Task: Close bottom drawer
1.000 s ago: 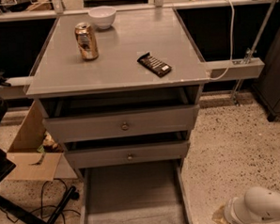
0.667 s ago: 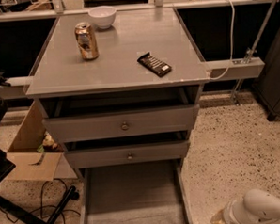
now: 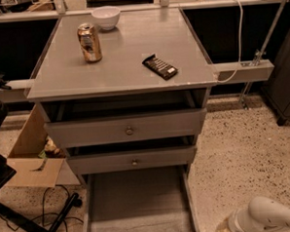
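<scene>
Your gripper (image 3: pixel 228 227) sits low at the bottom right, over open speckled floor (image 3: pixel 239 152). It is just beside the right side wall of the bottom drawer (image 3: pixel 140 206), which stands pulled far out toward you. The gap between them is open. The drawer's plank floor offers free room, though the middle drawer (image 3: pixel 132 160) overhangs its back part. On the left, a cardboard box (image 3: pixel 32 153), loose cables (image 3: pixel 50 213) and a black stand leg (image 3: pixel 41 230) crowd the approach.

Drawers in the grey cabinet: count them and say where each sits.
3. The top drawer sits just under the tabletop, the middle drawer below it, and the bottom drawer is pulled far out near the floor. The gripper is at bottom right, apart from it.
</scene>
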`<state>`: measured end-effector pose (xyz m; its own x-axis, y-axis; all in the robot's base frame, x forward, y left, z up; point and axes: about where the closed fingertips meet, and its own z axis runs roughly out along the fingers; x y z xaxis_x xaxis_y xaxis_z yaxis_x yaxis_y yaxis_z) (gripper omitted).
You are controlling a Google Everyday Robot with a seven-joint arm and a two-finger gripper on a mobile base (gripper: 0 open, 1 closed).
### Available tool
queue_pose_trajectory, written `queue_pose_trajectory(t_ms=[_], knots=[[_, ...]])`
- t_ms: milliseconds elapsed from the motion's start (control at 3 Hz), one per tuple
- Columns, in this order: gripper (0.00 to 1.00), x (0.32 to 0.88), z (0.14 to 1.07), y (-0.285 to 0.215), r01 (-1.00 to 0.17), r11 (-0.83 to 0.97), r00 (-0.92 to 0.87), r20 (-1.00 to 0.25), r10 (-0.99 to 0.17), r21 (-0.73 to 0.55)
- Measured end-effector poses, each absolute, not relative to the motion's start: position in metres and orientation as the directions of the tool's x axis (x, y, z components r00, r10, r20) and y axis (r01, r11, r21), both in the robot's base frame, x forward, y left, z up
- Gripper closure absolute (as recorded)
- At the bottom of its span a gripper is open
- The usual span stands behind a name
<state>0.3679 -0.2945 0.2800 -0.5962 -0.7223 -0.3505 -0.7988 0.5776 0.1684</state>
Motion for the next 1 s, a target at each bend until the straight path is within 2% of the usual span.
queue_pose_trajectory(t_ms=[333,667,1000], knots=[[1.0,0.336,0.239,-0.285,-0.788,0.576,-0.614,-0.355,-0.705,0.217],[1.0,0.287,0.207,-0.263,-0.8,0.537,-0.599,-0.424,-0.679,0.269],[1.0,0.257,0.18,-0.235,-0.831,0.471,-0.551,-0.555,-0.623,0.297]])
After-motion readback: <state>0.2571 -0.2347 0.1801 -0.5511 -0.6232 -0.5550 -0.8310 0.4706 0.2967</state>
